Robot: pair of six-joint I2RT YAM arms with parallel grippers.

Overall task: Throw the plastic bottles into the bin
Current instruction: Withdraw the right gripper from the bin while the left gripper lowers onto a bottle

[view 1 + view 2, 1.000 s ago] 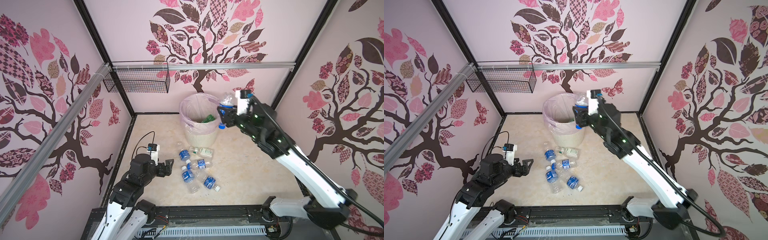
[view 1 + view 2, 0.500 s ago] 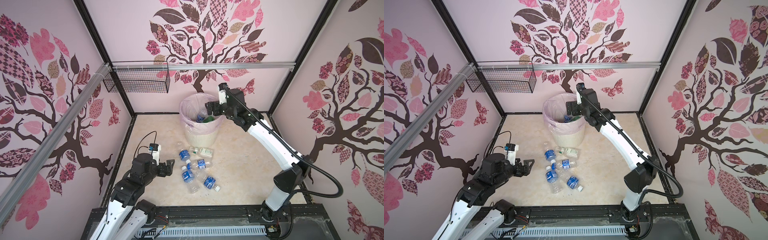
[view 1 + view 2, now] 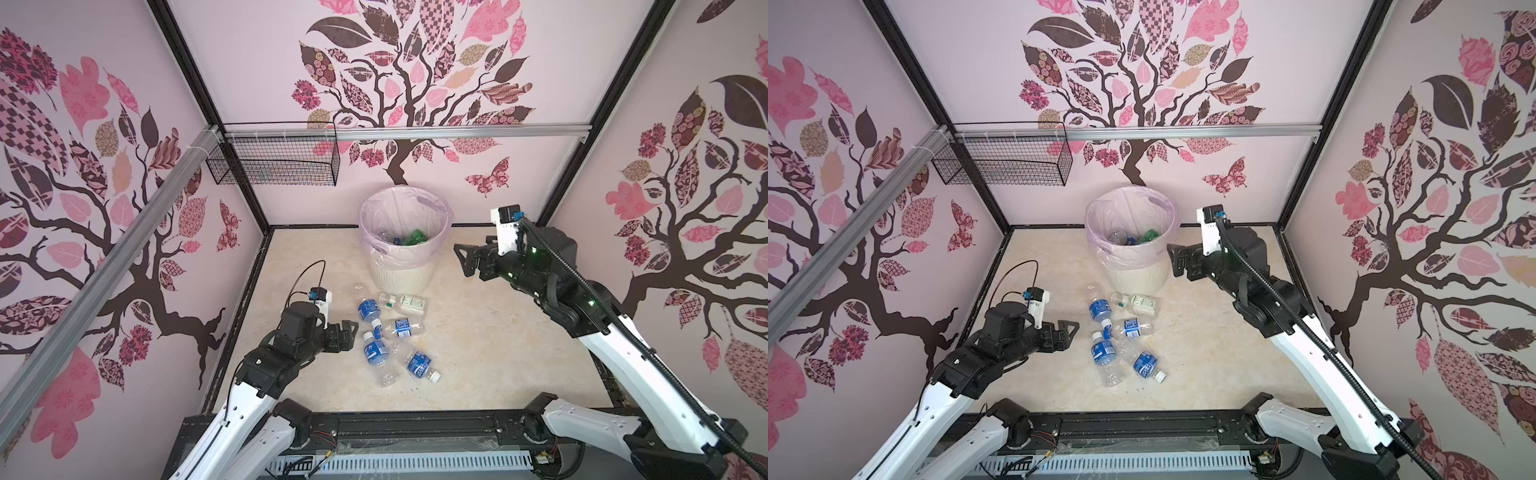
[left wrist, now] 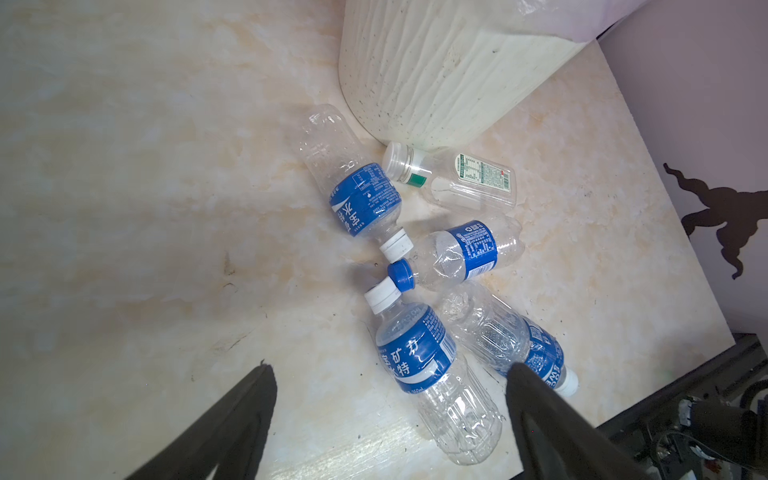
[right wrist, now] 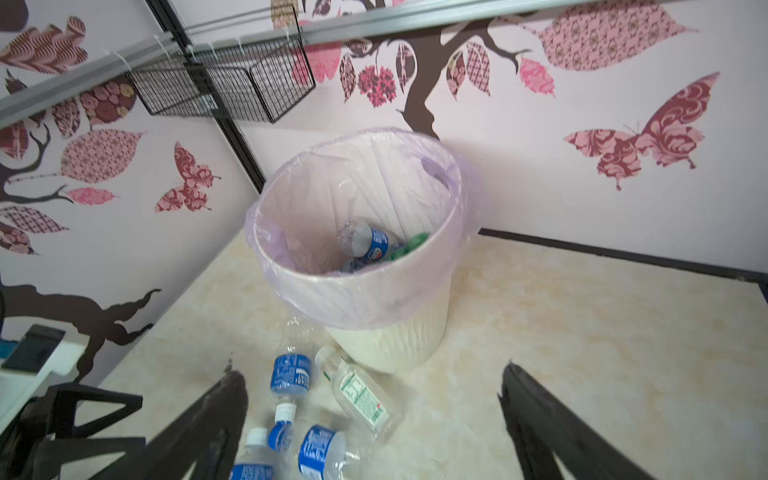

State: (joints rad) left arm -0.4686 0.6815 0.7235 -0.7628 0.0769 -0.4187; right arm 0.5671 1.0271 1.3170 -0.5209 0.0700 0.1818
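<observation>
Overhead, a cream marbled table [image 3: 498,353] is being shown inside pink tree-printed walls [image 3: 457,83], with two robot arms [image 3: 623,357] reaching in from its near edge. The bin [image 3: 401,276], a ribbed cream wastebasket lined with a thin pink bag [image 3: 409,257], is being stood at the far middle, seemingly so that either arm can get over its rim. Inside it a clear blue-labelled bottle [image 5: 365,244] and a green bottle [image 5: 411,242] are being held among others too hidden to count. Five plastic bottles [image 3: 401,328] are being left on their sides in a loose cluster just in front of the bin, a green-and-white-labelled bottle [image 3: 405,302] lying right at its base. The right gripper [image 3: 462,261] is being held in the air just beside the bin's rim, its fingers spread wide with nothing between them; it is judged free for a pick. The left gripper [image 3: 349,336] is being held low at the left edge of the cluster, its fingers likewise spread wide and gripping nothing. In the left wrist view a white-capped blue-labelled bottle [image 4: 419,357] is being framed between them, so a grasp across its body is judged the likely next step. A black wire mesh basket [image 3: 274,162] is being hung from the back-left rail [image 3: 457,131], apart from the task.
</observation>
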